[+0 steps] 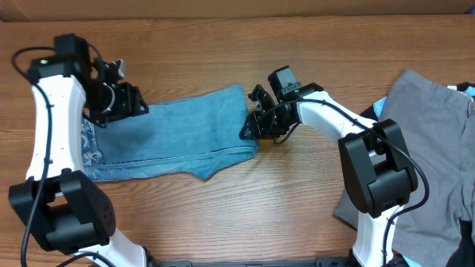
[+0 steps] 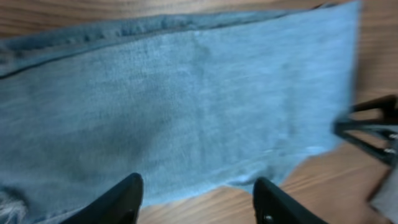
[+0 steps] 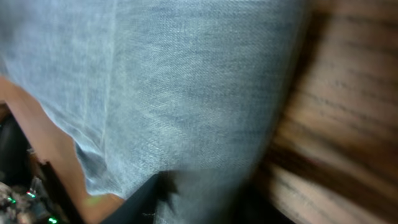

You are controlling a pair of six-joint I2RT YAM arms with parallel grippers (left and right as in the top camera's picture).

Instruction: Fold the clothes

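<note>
The light-blue denim jeans [image 1: 178, 133] lie folded in a long band across the left middle of the wooden table. Their patterned end is at the far left. My left gripper [image 1: 137, 104] is open and empty at the band's far edge. In the left wrist view its fingers [image 2: 198, 196] straddle the denim's edge [image 2: 186, 99] and bare wood. My right gripper [image 1: 251, 126] is at the band's right end. In the right wrist view, denim [image 3: 186, 81] fills most of the frame and runs down over the jaws [image 3: 186, 196]. Only one dark finger shows, and it is closing on the cloth.
Grey trousers [image 1: 430, 141] lie spread at the right edge of the table. A pale-blue piece [image 1: 381, 107] peeks out beside them and a black piece [image 1: 469, 248] sits at the bottom right corner. Bare wood [image 1: 297, 193] lies between the jeans and the trousers.
</note>
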